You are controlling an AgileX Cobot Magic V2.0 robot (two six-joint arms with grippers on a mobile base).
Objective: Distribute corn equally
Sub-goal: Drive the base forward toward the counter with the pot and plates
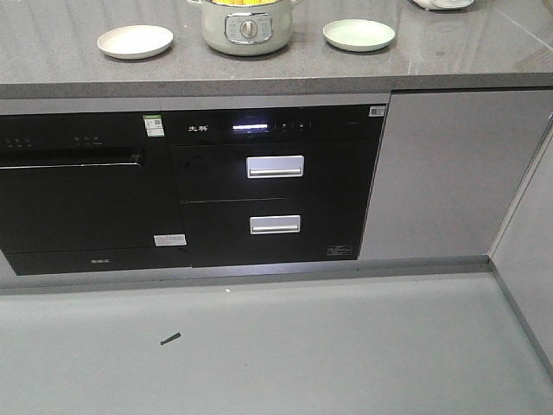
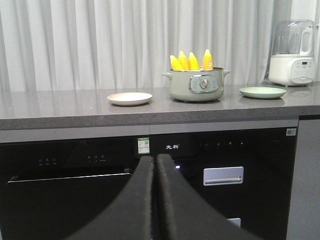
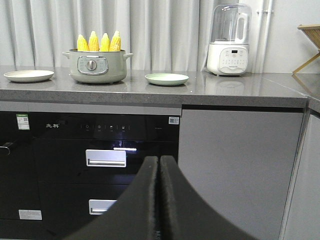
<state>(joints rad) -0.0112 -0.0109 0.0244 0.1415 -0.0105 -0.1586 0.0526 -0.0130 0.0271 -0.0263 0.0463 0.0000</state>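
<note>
1. The corn (image 2: 192,61): four yellow cobs stand upright, tips up, in a pale green electric pot (image 2: 197,85) with a round dial on its front. The pot sits on the grey countertop (image 1: 302,65) between two plates.
2. The cream plate (image 2: 129,98) lies to the pot's left in the front view and the green plate (image 2: 262,92) to its right. Neither plate touches the pot.
3. The left gripper (image 2: 154,159) has its black fingers pressed together with nothing between them. It sits low, in front of the cabinets.
4. The right gripper (image 3: 159,159) is in the same state: fingers together, holding nothing.
5. Markings:
   - The centre appliance (image 1: 275,194) carries two white Chinese characters on its control panel, too small to read reliably, and a lit white bar.
   - A green-and-white sticker (image 1: 153,124) with a printed code sits on the left appliance; its text is illegible.
   - A small code label (image 1: 376,111) is at the centre panel's upper right corner.
   - A white label (image 1: 169,240) sits lower down; its print is unreadable.
6. A white blender (image 3: 229,40) with button legends too fine to read stands on the counter to the right of the green plate.
</note>
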